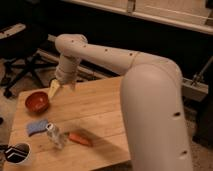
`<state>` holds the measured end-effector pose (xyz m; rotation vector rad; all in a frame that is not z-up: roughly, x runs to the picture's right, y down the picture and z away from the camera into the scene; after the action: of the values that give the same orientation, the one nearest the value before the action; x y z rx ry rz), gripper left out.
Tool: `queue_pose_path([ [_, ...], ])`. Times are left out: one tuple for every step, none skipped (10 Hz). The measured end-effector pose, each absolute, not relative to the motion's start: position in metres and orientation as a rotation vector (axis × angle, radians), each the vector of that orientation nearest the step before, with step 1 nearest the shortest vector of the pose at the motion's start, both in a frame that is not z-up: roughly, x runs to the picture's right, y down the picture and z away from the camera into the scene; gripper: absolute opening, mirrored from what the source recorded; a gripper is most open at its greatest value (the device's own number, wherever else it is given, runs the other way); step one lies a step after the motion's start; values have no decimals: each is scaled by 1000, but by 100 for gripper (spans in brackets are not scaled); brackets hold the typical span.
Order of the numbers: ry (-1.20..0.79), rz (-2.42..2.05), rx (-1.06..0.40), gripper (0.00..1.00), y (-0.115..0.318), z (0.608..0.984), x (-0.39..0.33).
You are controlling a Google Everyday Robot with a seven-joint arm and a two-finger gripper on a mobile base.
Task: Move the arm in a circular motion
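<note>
My cream-white arm (150,95) of thick tubular segments with small dark holes fills the right side and reaches left across the wooden table (100,107). It bends down at an elbow (70,45). Its tan-yellowish gripper (54,90) hangs over the table's far left part, just right of a red bowl (37,101) and well above the tabletop. It holds nothing that I can see.
On the table's left lie a blue sponge (36,126), a clear plastic bottle (55,135) and an orange carrot-like item (80,138). A black office chair (22,62) stands behind the table at the left. A low ledge (195,90) runs along the back right.
</note>
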<state>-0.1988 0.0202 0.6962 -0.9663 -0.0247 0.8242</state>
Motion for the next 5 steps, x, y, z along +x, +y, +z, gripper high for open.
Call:
queue_pose_path([
  [-27, 849, -950, 80, 25, 687, -186],
  [-23, 876, -931, 80, 32, 675, -170],
  [-11, 909, -912, 80, 41, 663, -152],
  [1, 944, -897, 80, 46, 655, -136],
  [19, 990, -876, 80, 47, 649, -116],
])
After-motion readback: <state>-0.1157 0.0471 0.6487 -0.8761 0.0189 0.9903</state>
